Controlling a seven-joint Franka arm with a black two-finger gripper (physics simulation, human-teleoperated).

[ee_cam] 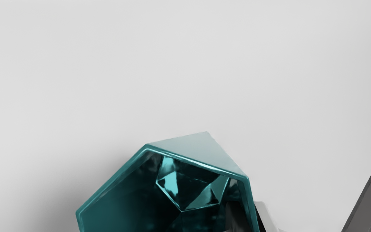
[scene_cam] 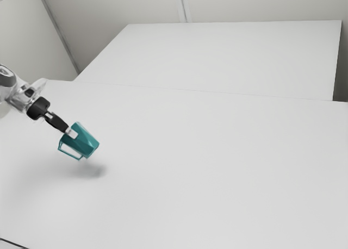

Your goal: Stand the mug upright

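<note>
Pinching the mug [scene_cam: 85, 143] by its wall, the gripper [scene_cam: 72, 133] holds it tilted above the table [scene_cam: 206, 167], presumably leaving its base free to land.

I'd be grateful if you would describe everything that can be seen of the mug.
The mug is teal and glossy, perhaps glazed or metallic, with flat facets, an angular rim and a straight-edged handle. It hangs tilted above the table, its shadow apart from it, its mouth toward the gripper and its base toward the exterior view's lower right. The jaws are closed on its wall, one inside, one outside.
</note>
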